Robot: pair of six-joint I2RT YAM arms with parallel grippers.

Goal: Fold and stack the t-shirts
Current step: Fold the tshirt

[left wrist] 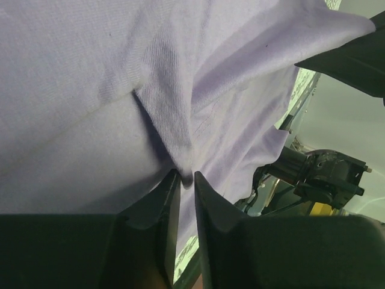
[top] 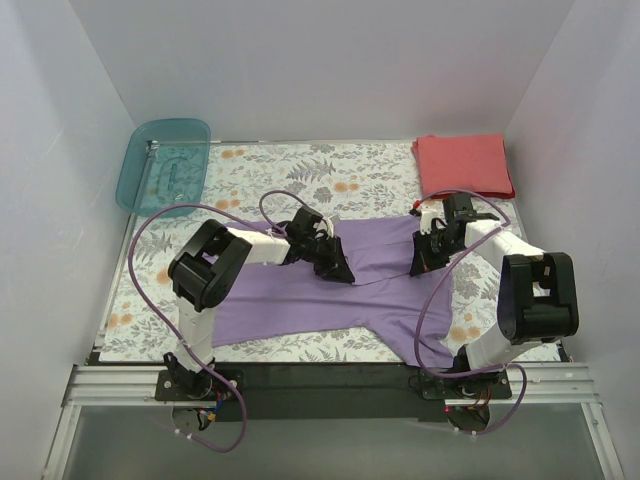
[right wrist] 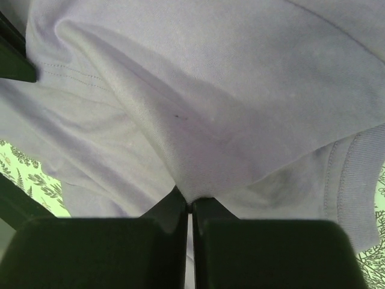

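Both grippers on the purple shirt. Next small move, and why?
Probably carry both pinches together toward the near edge. The left gripper and right gripper are each shut on a raised fold of the lavender shirt, whose near half lies flat; the coral shirt is already folded at the far right.

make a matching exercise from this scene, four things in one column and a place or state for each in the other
Column 1
1. purple t-shirt
2. red t-shirt
3. teal bin
4. left gripper

Column 2
a. far left corner of the table
b. folded, far right corner
c. shut on purple cloth
d. lying across the middle

Pairs: 1-d, 2-b, 3-a, 4-c
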